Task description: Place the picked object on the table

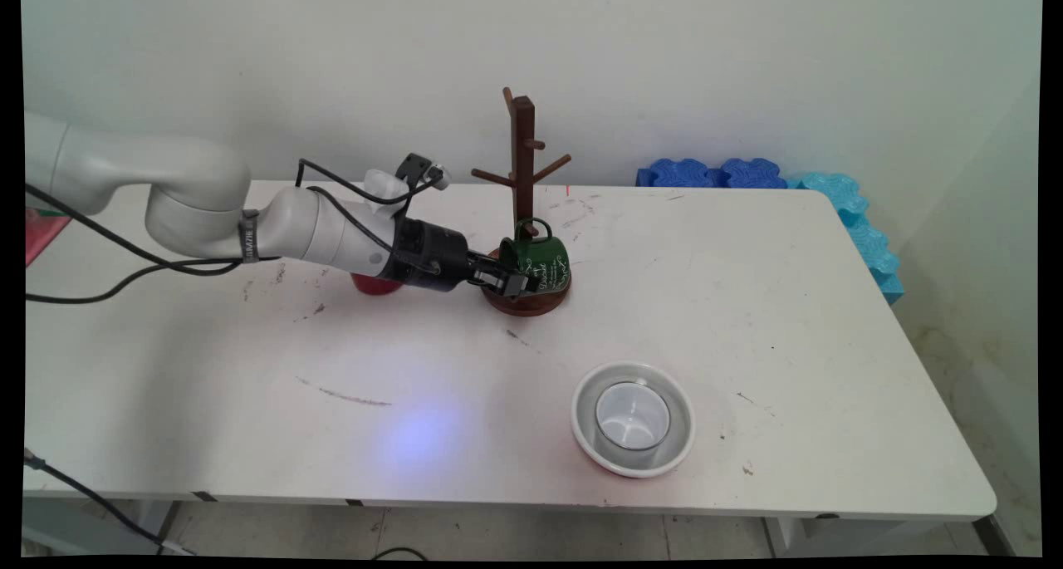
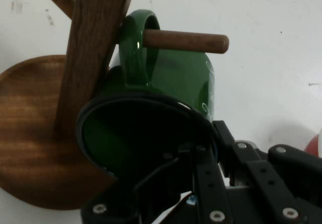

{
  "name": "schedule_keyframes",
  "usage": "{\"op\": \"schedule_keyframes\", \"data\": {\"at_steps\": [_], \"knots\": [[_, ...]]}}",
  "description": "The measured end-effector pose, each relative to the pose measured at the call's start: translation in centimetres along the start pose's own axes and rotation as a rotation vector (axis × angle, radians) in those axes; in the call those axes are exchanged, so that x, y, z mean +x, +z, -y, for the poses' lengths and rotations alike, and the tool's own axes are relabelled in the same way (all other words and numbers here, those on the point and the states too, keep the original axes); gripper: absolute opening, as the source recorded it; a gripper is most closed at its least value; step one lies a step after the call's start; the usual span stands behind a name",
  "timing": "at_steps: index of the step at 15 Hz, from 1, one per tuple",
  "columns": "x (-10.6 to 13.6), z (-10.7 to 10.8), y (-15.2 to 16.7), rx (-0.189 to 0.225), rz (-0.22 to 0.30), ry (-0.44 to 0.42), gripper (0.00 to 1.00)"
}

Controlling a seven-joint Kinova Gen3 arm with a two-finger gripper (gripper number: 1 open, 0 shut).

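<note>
Gripper (image 1: 508, 282) clamped on rim of green mug (image 1: 538, 260), one finger inside cup. Mug handle hooked over lowest peg (image 2: 185, 41) of wooden mug tree (image 1: 523, 187), low by base, table centre-far. Risk: sideways pull w/ handle on peg could tip tree; rim grip may slip. Bowl w/ white cup (image 1: 633, 415) near-right, well apart.

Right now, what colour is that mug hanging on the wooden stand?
Dark green, with white lettering on its side; the mug shows best in the hand view.
</note>
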Motion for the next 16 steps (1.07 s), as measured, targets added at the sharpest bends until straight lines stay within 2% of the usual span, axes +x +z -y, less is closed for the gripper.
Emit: {"op": "schedule_keyframes", "data": {"at_steps": [16], "knots": [[0.62,-0.52,-0.11,-0.007,0.003,0.070,0.00]]}}
